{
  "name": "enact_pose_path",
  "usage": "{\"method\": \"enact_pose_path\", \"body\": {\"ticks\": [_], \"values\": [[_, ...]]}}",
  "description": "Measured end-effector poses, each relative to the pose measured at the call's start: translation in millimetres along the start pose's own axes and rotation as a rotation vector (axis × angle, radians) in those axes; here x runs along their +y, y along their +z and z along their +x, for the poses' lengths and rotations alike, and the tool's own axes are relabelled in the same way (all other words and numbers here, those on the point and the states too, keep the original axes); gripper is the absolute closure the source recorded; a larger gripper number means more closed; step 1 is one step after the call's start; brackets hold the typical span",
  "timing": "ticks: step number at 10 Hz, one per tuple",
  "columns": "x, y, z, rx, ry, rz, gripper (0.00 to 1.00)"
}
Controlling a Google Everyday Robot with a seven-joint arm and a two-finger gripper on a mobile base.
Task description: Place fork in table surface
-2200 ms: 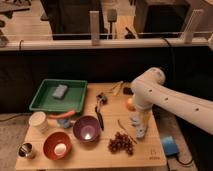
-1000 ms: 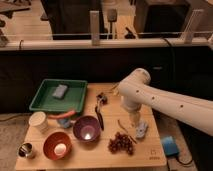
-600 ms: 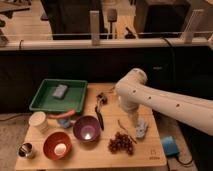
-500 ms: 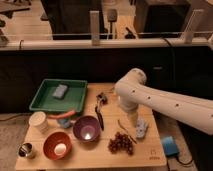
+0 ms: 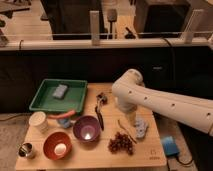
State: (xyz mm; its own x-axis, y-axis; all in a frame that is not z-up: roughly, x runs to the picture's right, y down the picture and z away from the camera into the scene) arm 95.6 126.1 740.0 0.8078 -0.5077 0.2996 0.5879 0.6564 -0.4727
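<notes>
Light tan rectangular wooden tabletop [image 5: 100, 155] fills the lower half of the camera view, carrying a green plastic tray [image 5: 50, 109] at its far left, a round purple bowl [image 5: 86, 129] and a bunch of dark grapes [image 5: 120, 143]. A thin silvery-tan fork [image 5: 123, 129] lies flat on the wood between the purple bowl and a crumpled blue cloth [image 5: 140, 127], just behind the grapes. From the right a white robot arm [image 5: 165, 105] reaches in, its gripper [image 5: 129, 118] hanging well above the table with jaws spread wide, gripping nothing.

Pale horizontal rail [image 5: 60, 43] is seen across the upper third, carried by light upright posts [image 5: 94, 27]. Dark panel [image 5: 60, 65] is fitted below it, spanning the mid frame. Light wood floor [image 5: 30, 22] and dark furniture [image 5: 75, 15] are seen beyond, at top. Black cable [image 5: 170, 50] is draped over the rail, upper right. Grey floor [image 5: 10, 135] is visible lower left. Warm, dim lighting.
</notes>
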Motion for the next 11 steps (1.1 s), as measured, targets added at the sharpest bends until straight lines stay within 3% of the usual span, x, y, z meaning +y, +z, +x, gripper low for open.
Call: {"method": "enact_pose_path", "body": {"ticks": [8,11], "values": [[-20.0,12.1,-21.2,0.009,-0.128,0.004,0.2],[-28.3,23.5,-38.8,0.002,-0.172,0.003,0.2]]}}
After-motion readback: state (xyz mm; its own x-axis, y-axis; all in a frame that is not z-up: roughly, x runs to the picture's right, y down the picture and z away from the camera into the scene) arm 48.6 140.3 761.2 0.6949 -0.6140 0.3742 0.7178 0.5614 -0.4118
